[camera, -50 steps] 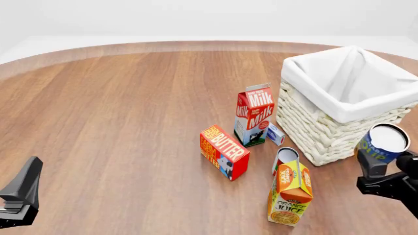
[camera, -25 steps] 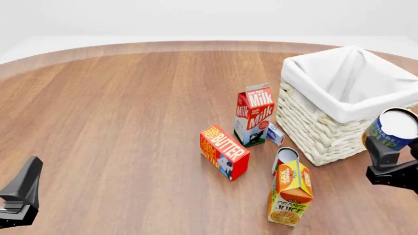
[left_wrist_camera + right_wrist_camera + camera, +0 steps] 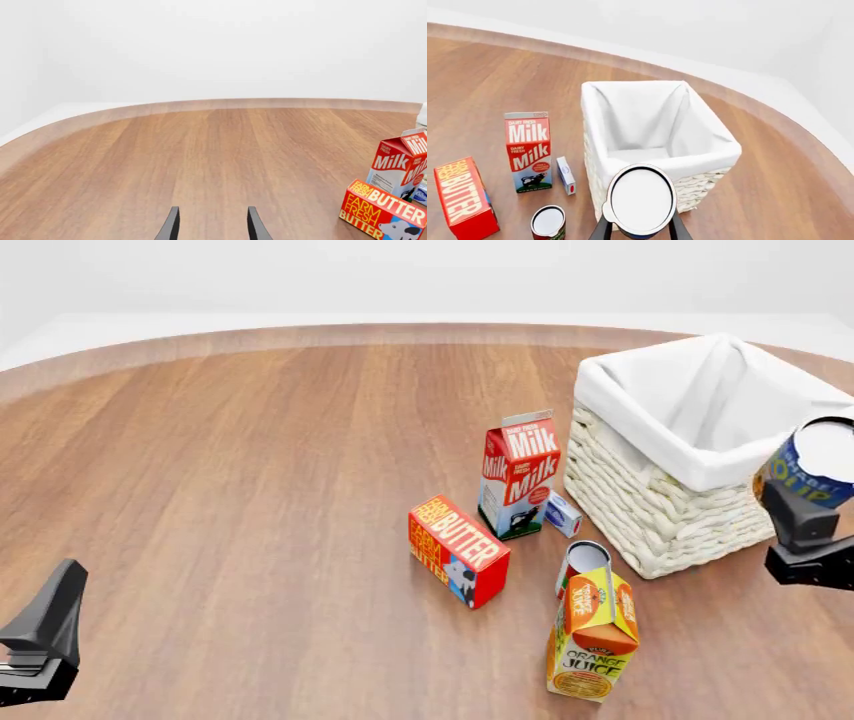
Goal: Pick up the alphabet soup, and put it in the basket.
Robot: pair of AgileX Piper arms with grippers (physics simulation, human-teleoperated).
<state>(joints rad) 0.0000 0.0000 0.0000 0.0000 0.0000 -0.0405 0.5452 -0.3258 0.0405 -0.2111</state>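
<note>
Right now my right pincer (image 3: 810, 523) is clamped on the alphabet soup (image 3: 811, 466), its two dark fingers (image 3: 602, 230) pressed against either side of the can. I hold the can lifted clear of the table (image 3: 267, 490), its pale top turned up and the blue label with yellow-green lettering showing below it. In the front view the can sits at the far right edge, just off the near right corner of the basket (image 3: 667, 510) and about level with its rim; whether any part of it overlaps the rim I cannot tell. From my right wrist camera the can's round white top (image 3: 640, 200) lies in front of the basket's near wall, with the white cloth lining (image 3: 647, 120) open beyond it.

Just left of the basket stands the milk carton (image 3: 519, 476), upright, with a small blue-and-white box (image 3: 562, 513) between its foot and the wicker. Nearer to me is the butter box (image 3: 458, 550), and to its right a red-and-white can (image 3: 583, 564) stands just behind the orange juice carton (image 3: 594, 633).

My left pincer (image 3: 212, 227) hangs well apart from all this at the near left, fingers spread with nothing between them.
</note>
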